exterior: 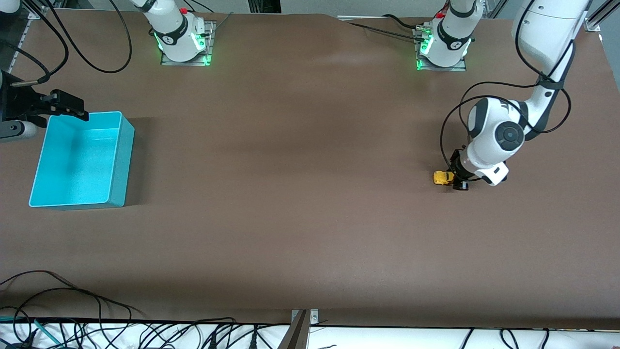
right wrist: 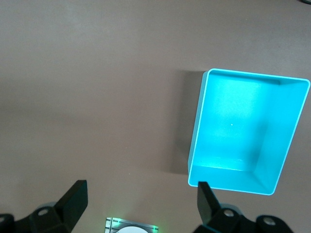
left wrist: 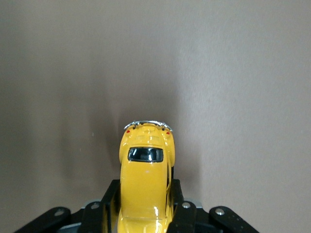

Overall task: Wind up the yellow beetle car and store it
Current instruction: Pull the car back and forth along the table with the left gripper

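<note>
The yellow beetle car (exterior: 441, 177) is at table level toward the left arm's end of the table. My left gripper (exterior: 455, 179) is shut on its sides. In the left wrist view the car (left wrist: 145, 170) sits between the black fingers (left wrist: 110, 204), with its chrome bumper pointing away from the gripper. The teal bin (exterior: 123, 165) stands empty at the right arm's end of the table. My right gripper (exterior: 65, 107) is open and empty, up over the bin's corner nearest the robot bases. In the right wrist view the right gripper (right wrist: 141, 206) is spread wide, and the bin (right wrist: 194, 141) shows empty.
The brown table surface (exterior: 290, 194) stretches between the car and the bin. Both arm bases (exterior: 181, 43) stand along the edge farthest from the front camera. Cables (exterior: 72, 310) lie along the table edge nearest the front camera.
</note>
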Motion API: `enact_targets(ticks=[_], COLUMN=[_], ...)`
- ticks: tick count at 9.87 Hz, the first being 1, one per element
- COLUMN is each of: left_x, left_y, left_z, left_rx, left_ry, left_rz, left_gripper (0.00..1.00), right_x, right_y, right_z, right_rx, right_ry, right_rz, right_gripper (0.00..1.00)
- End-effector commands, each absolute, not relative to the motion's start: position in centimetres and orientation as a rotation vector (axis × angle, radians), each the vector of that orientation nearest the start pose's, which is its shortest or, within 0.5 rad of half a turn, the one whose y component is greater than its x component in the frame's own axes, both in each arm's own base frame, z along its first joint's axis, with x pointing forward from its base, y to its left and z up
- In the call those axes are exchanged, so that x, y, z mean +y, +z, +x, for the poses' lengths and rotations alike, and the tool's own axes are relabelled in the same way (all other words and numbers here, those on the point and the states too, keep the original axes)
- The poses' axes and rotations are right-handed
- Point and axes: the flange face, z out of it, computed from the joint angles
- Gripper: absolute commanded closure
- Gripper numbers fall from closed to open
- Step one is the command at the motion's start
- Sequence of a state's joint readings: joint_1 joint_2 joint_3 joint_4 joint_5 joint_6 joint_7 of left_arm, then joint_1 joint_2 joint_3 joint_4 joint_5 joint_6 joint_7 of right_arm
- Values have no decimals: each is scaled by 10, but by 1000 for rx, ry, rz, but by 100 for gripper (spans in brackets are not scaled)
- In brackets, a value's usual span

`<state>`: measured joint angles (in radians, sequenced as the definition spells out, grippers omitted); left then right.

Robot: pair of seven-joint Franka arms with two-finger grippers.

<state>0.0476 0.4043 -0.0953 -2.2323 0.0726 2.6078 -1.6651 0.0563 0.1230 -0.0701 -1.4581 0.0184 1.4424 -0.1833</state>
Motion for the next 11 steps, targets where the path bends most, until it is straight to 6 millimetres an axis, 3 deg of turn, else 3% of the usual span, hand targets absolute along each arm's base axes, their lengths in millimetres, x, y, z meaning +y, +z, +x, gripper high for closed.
enact_targets(ticks=[1, 6, 11], left_x=[-2, 35, 42], left_y=[139, 135, 136], left_z=[542, 540, 539], left_rx=[-2120, -2079, -2064], left_ry=[54, 24, 12], left_rz=[-2254, -2255, -2257], left_gripper=[100, 100, 100], right_x=[-5, -4, -4], right_y=[597, 596, 597], right_z=[575, 575, 576], right_rx=[-285, -285, -285], right_ry=[215, 220, 210], right_rz=[-3080, -3079, -3081], right_gripper=[0, 0, 0])
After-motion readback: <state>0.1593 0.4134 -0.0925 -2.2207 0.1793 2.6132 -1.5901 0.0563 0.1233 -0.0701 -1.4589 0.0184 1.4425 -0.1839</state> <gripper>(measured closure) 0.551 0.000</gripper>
